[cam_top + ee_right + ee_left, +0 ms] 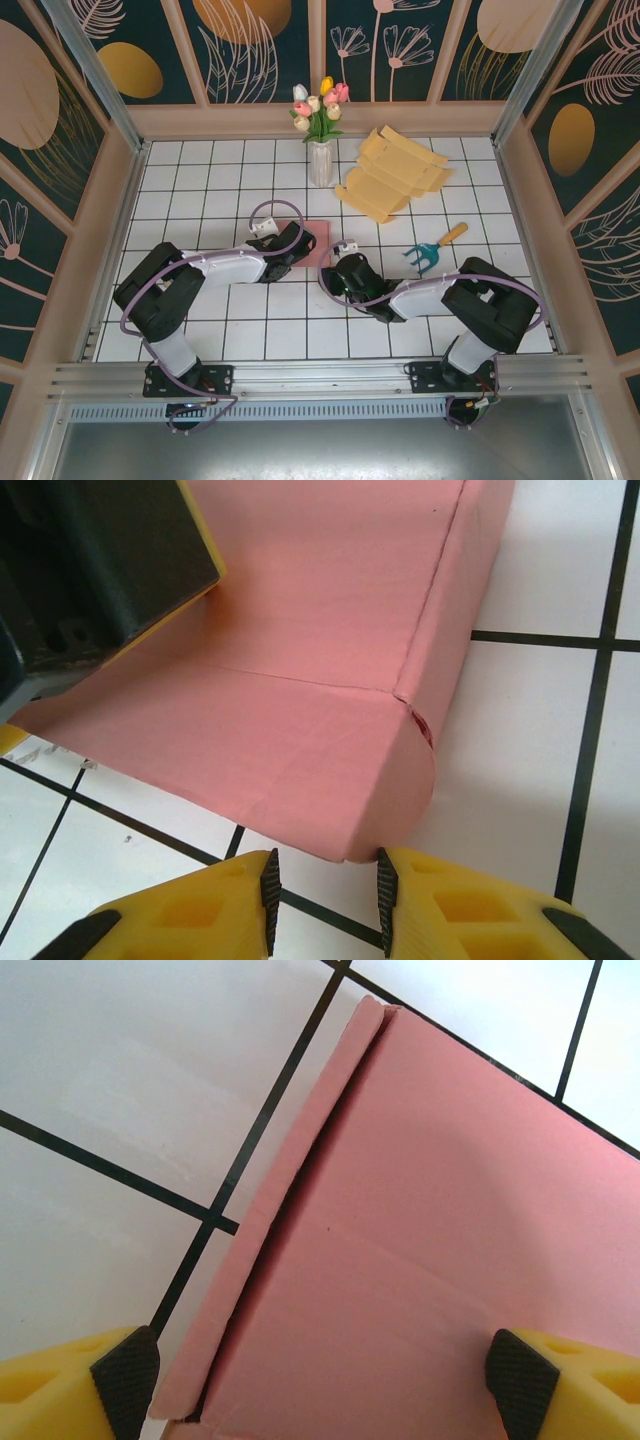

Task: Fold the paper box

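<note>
A: Where's the box?

B: The pink paper box [316, 241] is on the white tiled table [200, 335], on the near side of the tulip vase [321, 163]. It's about straight in front of the vase and well apart from it. One long side flap is folded up and one near corner is rounded over.

A: Left claw?

B: The left gripper [322, 1380] is spread wide over the box, nearer than the vase and a touch left of it. One pad [125, 1385] hangs off the flap edge above tile, and the other pad is above the pink panel. It's pinching nothing.

A: Right claw?

B: The right gripper [328, 890] is nearer than the vase and a bit to its right. The fingers are a narrow gap apart with tile showing between them. The box's rounded corner is right at the tips. I cannot tell whether it touches them, but it isn't clamped.

A: Other stuff?

B: A stack of flat yellow cardboard blanks [392, 172] lies just right of the vase. A teal hand fork with an orange handle [432, 255] lies right of the vase and nearer.
</note>
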`<action>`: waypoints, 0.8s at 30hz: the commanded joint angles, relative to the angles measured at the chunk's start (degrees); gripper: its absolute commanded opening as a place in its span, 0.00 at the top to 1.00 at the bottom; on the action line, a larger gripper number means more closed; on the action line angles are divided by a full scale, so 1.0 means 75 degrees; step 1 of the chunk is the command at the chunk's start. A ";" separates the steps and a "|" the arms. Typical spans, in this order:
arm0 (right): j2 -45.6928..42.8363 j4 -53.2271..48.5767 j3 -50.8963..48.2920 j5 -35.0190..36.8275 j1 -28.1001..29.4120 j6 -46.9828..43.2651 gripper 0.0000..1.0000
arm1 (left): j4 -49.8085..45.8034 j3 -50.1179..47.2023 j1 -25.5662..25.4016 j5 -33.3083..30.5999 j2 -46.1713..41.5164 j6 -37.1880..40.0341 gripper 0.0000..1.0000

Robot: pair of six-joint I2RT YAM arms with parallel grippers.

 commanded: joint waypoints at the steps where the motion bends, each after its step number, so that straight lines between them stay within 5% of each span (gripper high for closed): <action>1: -0.0034 0.0399 0.0012 -0.0320 -0.0029 -0.0117 0.66 | -0.1443 -0.0367 0.0111 -0.0082 0.0618 0.0291 0.12; 24: -0.1012 0.0325 -0.0356 -0.0406 -0.0171 0.0070 0.59 | -0.1537 -0.0214 0.0109 -0.0299 0.0972 0.0351 0.12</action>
